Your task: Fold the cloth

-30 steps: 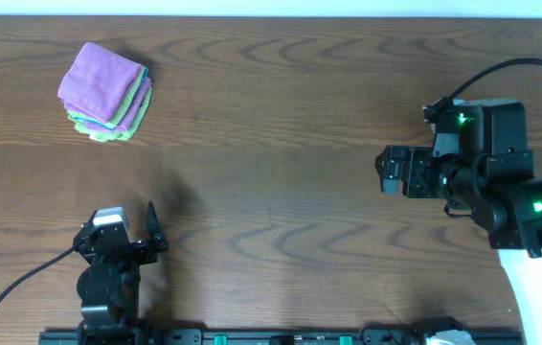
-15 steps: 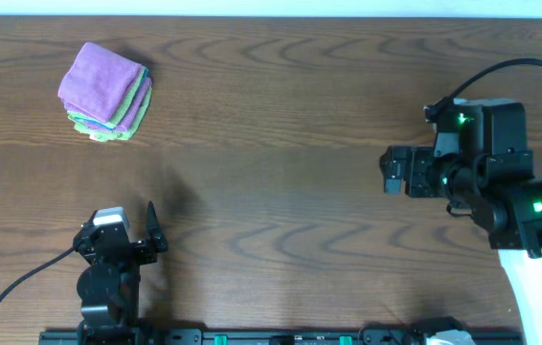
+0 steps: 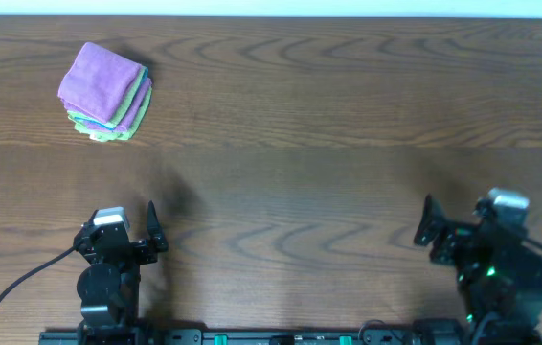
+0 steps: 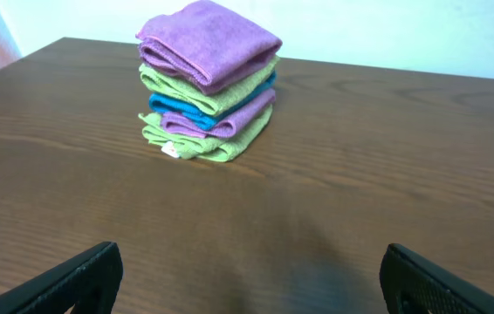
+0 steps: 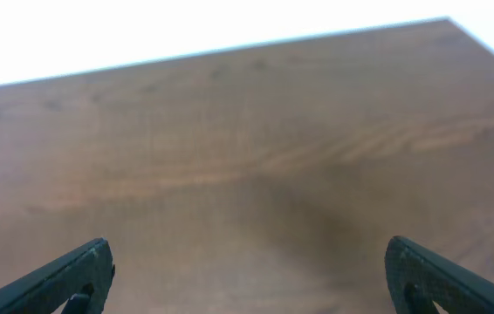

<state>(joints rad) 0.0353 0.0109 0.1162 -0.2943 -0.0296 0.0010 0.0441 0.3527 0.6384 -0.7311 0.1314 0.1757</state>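
Observation:
A stack of several folded cloths [image 3: 106, 92], purple on top with green, blue and purple below, lies at the far left of the wooden table [image 3: 290, 144]. It also shows in the left wrist view [image 4: 208, 78]. My left gripper [image 3: 152, 230] rests at the near left edge, open and empty, its fingers wide apart in the left wrist view [image 4: 249, 279]. My right gripper [image 3: 428, 228] is moving above the near right edge, open and empty, facing bare table in the right wrist view [image 5: 247, 275]. No unfolded cloth is in view.
The table's far edge meets a white wall [image 3: 271, 8]. The table's far right corner shows in the right wrist view [image 5: 448, 19]. A black rail [image 3: 252, 336] runs along the near edge between the arm bases.
My right arm has pulled back from mid-right of the table down to the near right edge. The left arm and the cloth stack have not moved.

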